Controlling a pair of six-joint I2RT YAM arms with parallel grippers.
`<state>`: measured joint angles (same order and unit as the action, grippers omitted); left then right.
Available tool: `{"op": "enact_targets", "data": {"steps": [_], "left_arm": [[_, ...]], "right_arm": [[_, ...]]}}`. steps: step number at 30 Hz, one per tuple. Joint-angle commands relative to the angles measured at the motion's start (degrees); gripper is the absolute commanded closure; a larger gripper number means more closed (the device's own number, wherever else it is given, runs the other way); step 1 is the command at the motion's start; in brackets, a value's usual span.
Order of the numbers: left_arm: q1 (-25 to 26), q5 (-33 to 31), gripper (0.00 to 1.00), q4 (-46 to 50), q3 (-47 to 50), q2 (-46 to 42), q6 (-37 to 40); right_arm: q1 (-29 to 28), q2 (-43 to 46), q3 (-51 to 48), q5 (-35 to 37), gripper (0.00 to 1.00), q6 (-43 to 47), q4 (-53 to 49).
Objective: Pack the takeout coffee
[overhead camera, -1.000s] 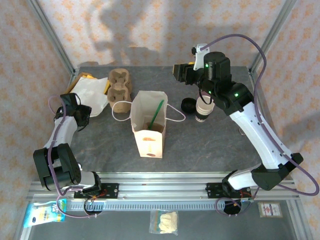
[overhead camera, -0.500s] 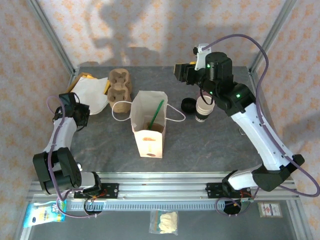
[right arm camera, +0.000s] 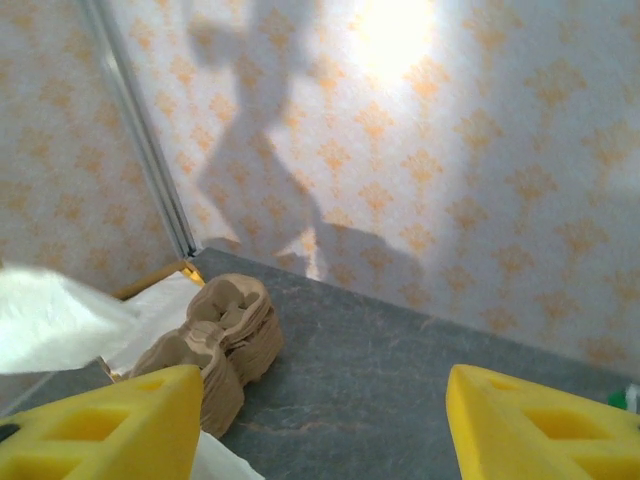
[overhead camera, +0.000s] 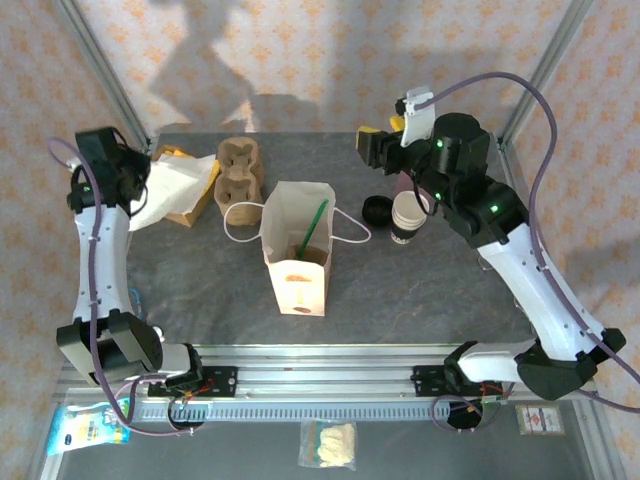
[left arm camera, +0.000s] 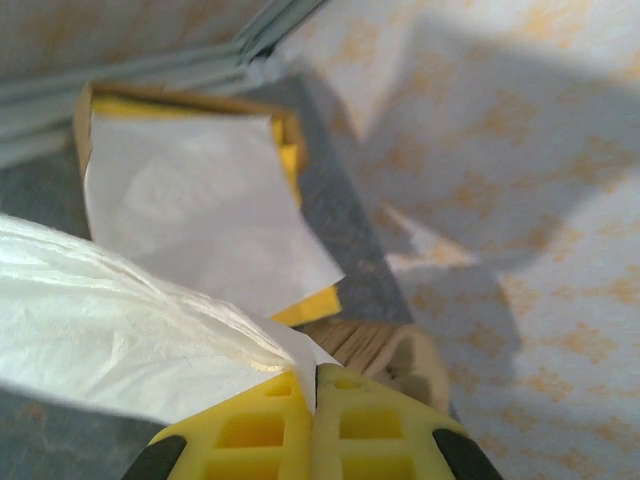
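Note:
The takeout coffee is out of view. My left gripper point(overhead camera: 133, 178) is raised at the back left and shut on a white paper sheet point(overhead camera: 172, 186), which hangs over the brown box point(overhead camera: 190, 207) it came from. In the left wrist view the yellow fingers point(left arm camera: 250, 430) press together on the sheet's point(left arm camera: 130, 320) corner. My right gripper point(overhead camera: 372, 146) hovers open at the back, above and behind a lidless white cup stack point(overhead camera: 406, 216). Its yellow fingertips point(right arm camera: 110, 420) stand wide apart with nothing between them.
An open paper bag point(overhead camera: 297, 262) with a green straw stands mid-table. A stack of brown cup carriers point(overhead camera: 238, 175) sits behind it, beside the box. Black lids point(overhead camera: 377, 210) lie left of the cup stack. Patterned walls and metal posts close in the back and sides.
My left gripper closed on the white sheet, then rose and swung toward the back left corner, lifting the sheet. The right arm drifted slightly right and up, still open.

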<state>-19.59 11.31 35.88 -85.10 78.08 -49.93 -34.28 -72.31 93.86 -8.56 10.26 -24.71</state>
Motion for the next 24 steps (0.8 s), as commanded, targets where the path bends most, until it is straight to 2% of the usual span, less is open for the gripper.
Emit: {"op": "enact_targets", "data": {"steps": [1,3,5,7,11,17,24], "left_arm": [[0.17,-4.96,1.00,9.50,-7.96,0.79,7.79],[0.41,-5.15,1.00,12.73,-12.40,1.24,9.74],[1.18,-5.42,1.00,15.87,-16.82,1.37,11.80],[2.57,-6.15,1.00,18.66,-20.64,1.22,13.80],[6.06,-6.35,1.00,23.82,-26.82,1.20,17.73],[12.43,-2.06,1.00,29.60,-36.43,2.38,20.62],[20.69,4.97,1.00,31.81,-46.44,4.36,20.95]], "right_arm": [[0.06,2.67,-5.37,-9.48,0.35,17.04,7.64],[-0.45,4.33,-10.16,-14.81,0.35,29.47,10.11],[-1.31,7.56,-14.20,-19.53,0.31,42.95,11.41],[-1.79,7.32,-13.85,-21.56,0.30,47.41,11.90],[-3.49,2.30,-5.49,-26.37,0.30,48.60,6.64],[-8.34,-4.41,2.31,-29.55,0.30,46.28,7.71],[-12.51,-11.72,7.49,-31.27,0.27,34.31,17.02]]}}
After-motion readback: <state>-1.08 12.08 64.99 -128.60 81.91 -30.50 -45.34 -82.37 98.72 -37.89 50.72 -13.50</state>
